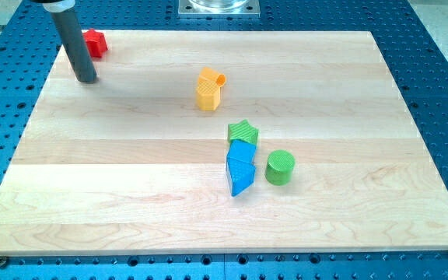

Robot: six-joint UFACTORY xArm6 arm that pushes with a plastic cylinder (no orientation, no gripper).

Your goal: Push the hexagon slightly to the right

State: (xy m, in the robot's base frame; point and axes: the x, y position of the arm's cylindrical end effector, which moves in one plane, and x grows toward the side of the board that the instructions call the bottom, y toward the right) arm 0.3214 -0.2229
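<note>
My tip rests on the wooden board near its top left corner. A red block lies just to the upper right of the rod, partly hidden by it, but it looks like a star. A yellow block that looks hexagonal lies near the top middle, well to the right of my tip. A small orange-yellow piece touches its upper right side.
A green star sits at the middle, touching a blue block below it. A pointed blue block touches that one from below. A green cylinder stands just right of the blue blocks.
</note>
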